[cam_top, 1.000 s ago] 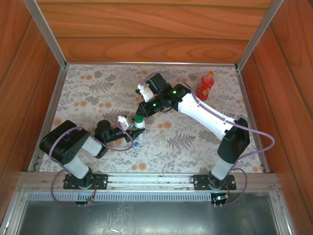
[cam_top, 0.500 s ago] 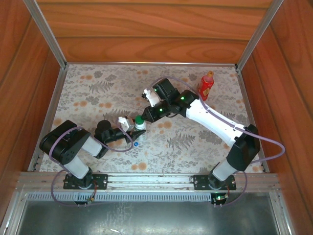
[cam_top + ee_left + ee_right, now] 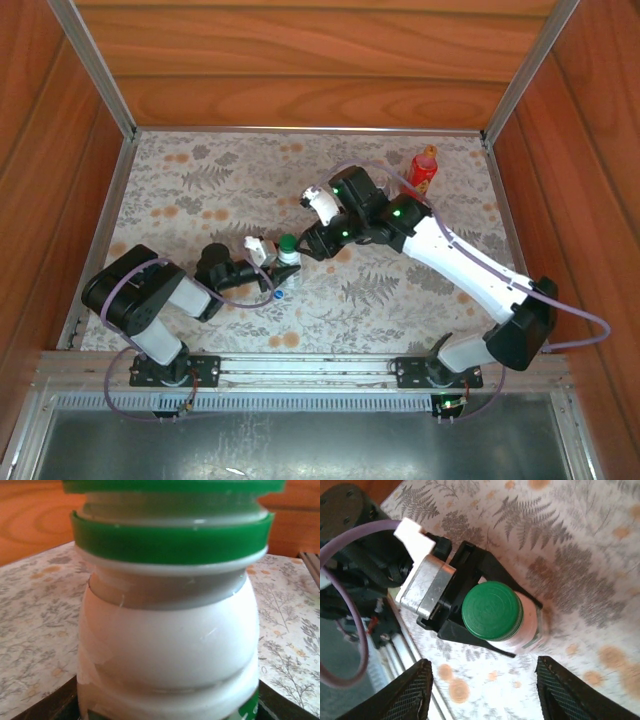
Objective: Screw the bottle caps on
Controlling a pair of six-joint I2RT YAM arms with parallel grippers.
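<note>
Right wrist view: the white bottle [image 3: 532, 626] is seen from above, standing upright on the patterned table [image 3: 580, 545], with the green cap [image 3: 492, 611] sitting on its neck. In the left wrist view a pale band shows between this cap and a green collar beneath it, so it cannot be told whether the cap is wound fully down.

The bottle is judged to be light, thin-walled plastic, stiff enough to be clamped but easily tipped or spun if it is not braced. Its glossy, rounded shoulder is likely to be slippery, so hold is best taken lower down, on the straighter body. The cap is judged rigid and small. It is best taken across its rim from two opposite sides, squarely from above, so that a turn is passed on without slipping.

The bottle is clasped around its body by the left gripper [image 3: 280, 257], whose black fingers [image 3: 495, 575] are pressed against both flanks just below the cap. The right gripper [image 3: 485, 695] hangs tilted, above and to the right of the bottle with its jaws spread wider than the cap. Nothing is held or touched by it.

A blue cap [image 3: 277, 294] lies on the table just beside the bottle, on its near side. A red bottle [image 3: 422, 172] stands well apart, beyond it to the right.
</note>
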